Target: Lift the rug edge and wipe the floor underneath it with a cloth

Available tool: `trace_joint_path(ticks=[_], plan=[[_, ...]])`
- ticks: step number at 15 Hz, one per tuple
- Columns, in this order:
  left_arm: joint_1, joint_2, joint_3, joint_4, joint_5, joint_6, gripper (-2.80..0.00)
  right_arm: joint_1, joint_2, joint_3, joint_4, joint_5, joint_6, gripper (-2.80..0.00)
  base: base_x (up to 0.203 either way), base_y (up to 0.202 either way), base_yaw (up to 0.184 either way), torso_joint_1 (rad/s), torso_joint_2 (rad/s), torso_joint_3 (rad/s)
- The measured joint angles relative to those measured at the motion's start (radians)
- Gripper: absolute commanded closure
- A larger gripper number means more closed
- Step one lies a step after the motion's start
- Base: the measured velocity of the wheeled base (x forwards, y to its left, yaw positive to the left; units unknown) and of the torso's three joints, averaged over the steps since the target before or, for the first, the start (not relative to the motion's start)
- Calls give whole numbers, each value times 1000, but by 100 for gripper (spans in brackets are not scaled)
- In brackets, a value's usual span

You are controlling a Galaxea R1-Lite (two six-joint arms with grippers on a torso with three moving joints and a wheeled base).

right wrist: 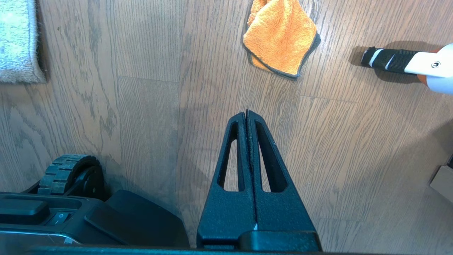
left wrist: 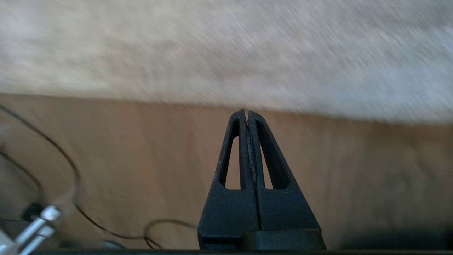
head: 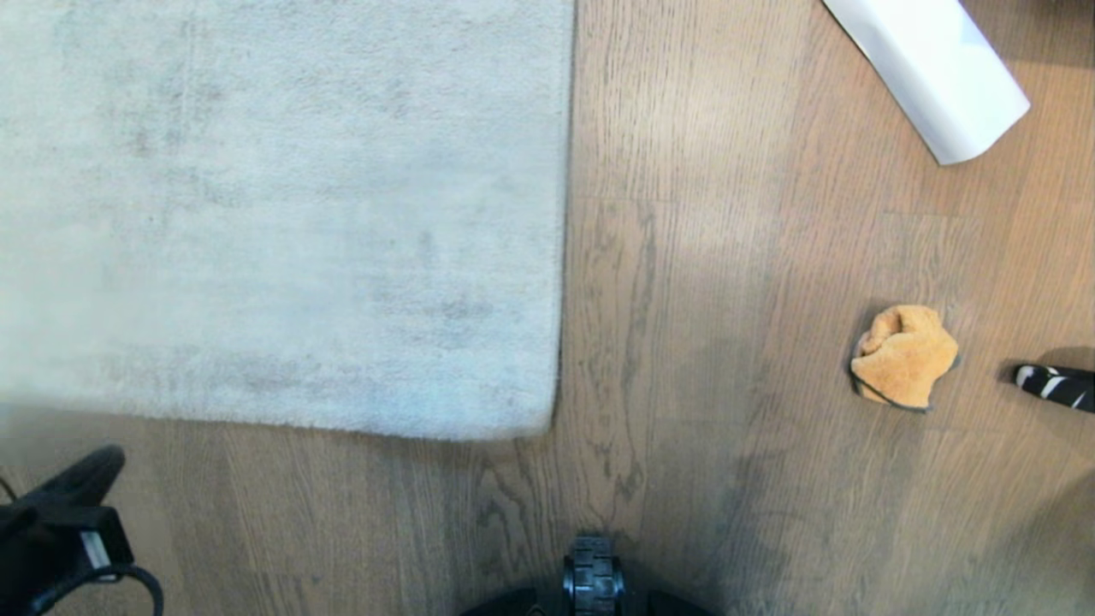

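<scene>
Wood-grain floor [head: 727,359] fills the head view, with the rug [head: 274,214] lying flat across the upper left of the frame, its corner down near the lower middle. The task looks done: the rug edge is down again, and the cloth [head: 902,355] sits crumpled on the planks at the right of the frame, well apart from the rug and let go. Only drawing the left arm back remains.

At the lower left corner of the head view the left tool [left wrist: 246,112] has its fingers pressed together, holding nothing, its tips aimed at the rug's near edge without touching it. In its own wrist view the right tool [right wrist: 246,112] is likewise closed and empty, hanging above bare floor with the cloth [right wrist: 281,37] beyond its tips.

A white paper roll [head: 932,73] lies at upper right, and a striped black-and-white handle [head: 1054,385] near the cloth.
</scene>
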Motion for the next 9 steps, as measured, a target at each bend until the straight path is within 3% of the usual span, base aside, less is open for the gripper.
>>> trace_joint_path(ticks=[3,9], plan=[[-1,-137,33,183,-53,-8,0,0,0,0,0,0,0,0,0,0,0,0,0,0],[-71,-400,52,401,-61,-58,0,0,0,0,0,0,0,0,0,0,0,0,0,0]])
